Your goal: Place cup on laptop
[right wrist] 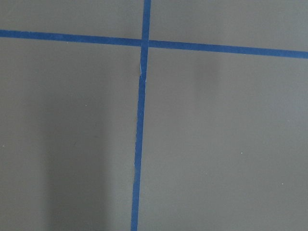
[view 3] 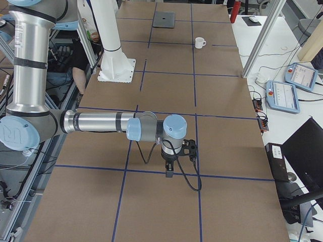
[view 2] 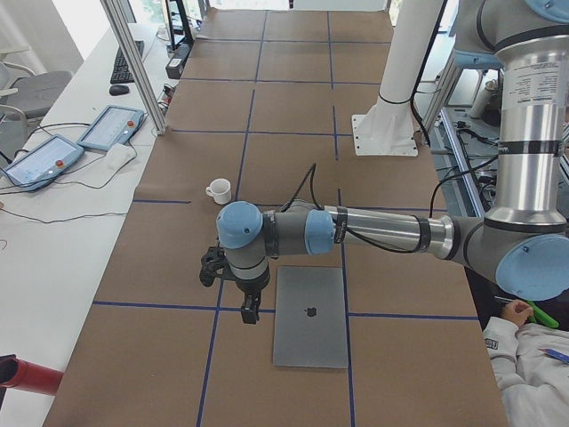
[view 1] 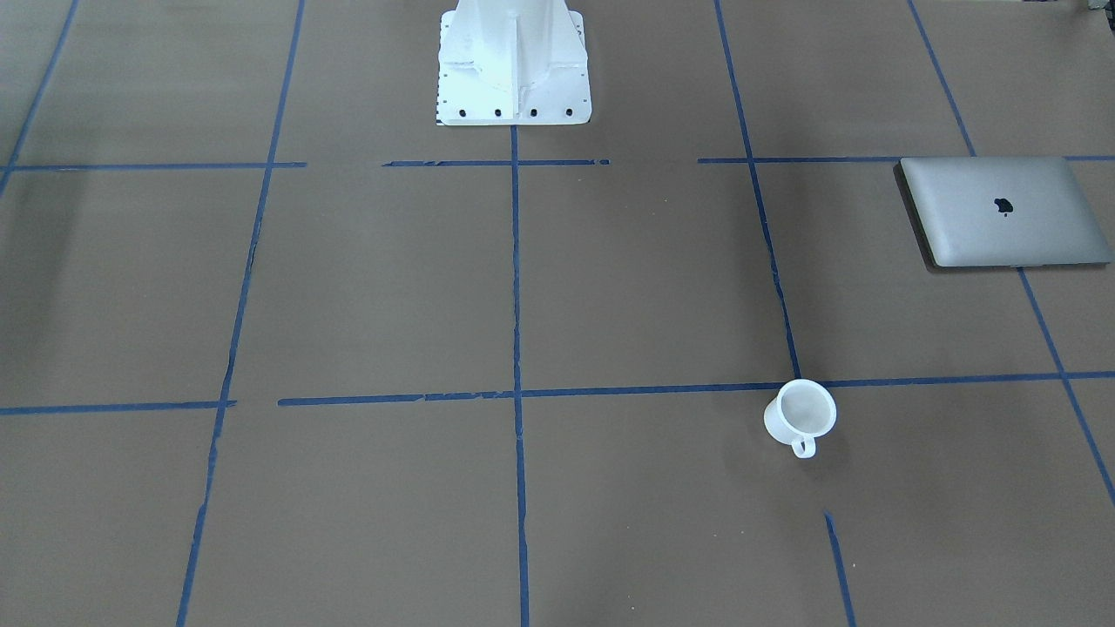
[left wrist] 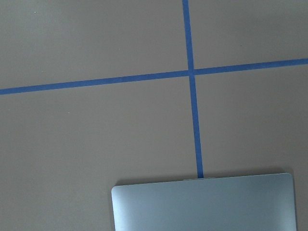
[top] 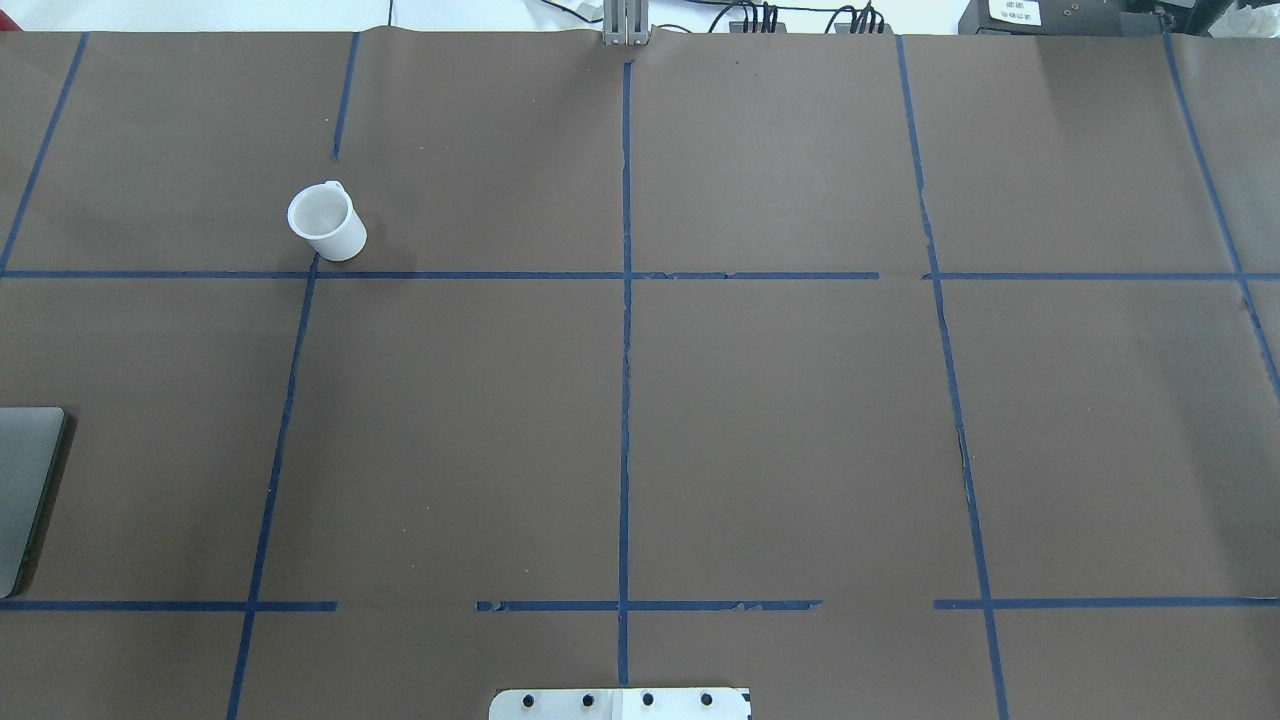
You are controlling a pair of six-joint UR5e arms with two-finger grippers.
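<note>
The cup (view 1: 801,414) stands upright on the brown tabletop (view 1: 392,287), mouth up, in the lower right of the front-facing view. It is just beside a crossing of blue tape lines (view 1: 788,348). Its small loop handle points toward the bottom of that frame, away from the robot's white pedestal base (view 1: 514,70). In the overhead view the cup (top: 325,222) sits in the upper left, and the handle shows at its top edge.

The laptop (view 1: 1002,212) lies shut and flat at the right edge of the front-facing view, above and to the right of the cup and well apart from it. Nothing rests on its lid.

In the left side view the left arm (view 2: 373,231) reaches out high over the tabletop. The left jaws hang just beside the laptop's (view 2: 310,316) left edge. From there the cup (view 2: 218,189) lies up the frame and slightly left, across one tape line. The left wrist camera looks down on the laptop's edge (left wrist: 204,202) and on bare tabletop, with no cup in sight.

The right arm (view 3: 101,122) works near the bottom of the right side view, while the cup (view 3: 200,42) is small at the top, so the right jaws are far from it. The left arm is judged the nearer one for the pick.

Both sets of jaws show only in the side views, so whether they are parted or closed cannot be told. Neither holds anything visible.
</note>
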